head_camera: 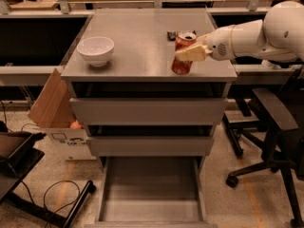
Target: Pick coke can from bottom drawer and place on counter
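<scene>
While the wide, shallow grey bottom drawer (151,194) stands pulled out below, the pale pincer (186,54) pinches the small red coke can (180,66) upright at the flat grey counter's (137,46) front right corner, seemingly so it lands on its base.

Warm, rather dim indoor light falls from above, perhaps from beyond the gripper (184,51), which sits over the right front part of the bench (142,37), fingers clasped on the coke can (181,66). Left of the gripper the bench top carries a soft pale sheen. The white arm (266,30) to its right is brightest. Below the gripper, deep shadow fills the gaps above the drawer fronts, and the bottom drawer (149,194) lies in dull shade
</scene>
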Controlling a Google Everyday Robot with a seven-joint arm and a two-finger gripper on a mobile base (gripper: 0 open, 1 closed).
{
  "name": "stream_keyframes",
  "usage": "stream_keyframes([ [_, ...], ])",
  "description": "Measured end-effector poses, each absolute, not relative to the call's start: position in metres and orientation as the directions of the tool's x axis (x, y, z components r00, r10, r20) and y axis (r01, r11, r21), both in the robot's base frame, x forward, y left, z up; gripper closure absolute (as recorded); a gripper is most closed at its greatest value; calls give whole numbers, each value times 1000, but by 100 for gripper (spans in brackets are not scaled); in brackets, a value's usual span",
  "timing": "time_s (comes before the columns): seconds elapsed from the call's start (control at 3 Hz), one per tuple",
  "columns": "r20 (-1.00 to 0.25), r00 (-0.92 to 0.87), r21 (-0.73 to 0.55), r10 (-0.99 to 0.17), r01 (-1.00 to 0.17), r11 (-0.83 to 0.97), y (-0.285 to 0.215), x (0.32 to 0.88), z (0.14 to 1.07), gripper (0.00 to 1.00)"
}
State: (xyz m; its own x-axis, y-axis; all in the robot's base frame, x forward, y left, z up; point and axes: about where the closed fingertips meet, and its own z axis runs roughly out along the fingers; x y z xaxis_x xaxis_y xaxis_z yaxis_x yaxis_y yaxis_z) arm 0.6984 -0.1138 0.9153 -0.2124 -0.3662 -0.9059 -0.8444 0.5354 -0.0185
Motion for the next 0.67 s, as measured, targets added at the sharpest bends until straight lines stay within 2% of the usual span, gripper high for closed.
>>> stream_keyframes([
  [0.67, -925, -240, -14, -296, -755, 655, -135, 749, 908, 100],
])
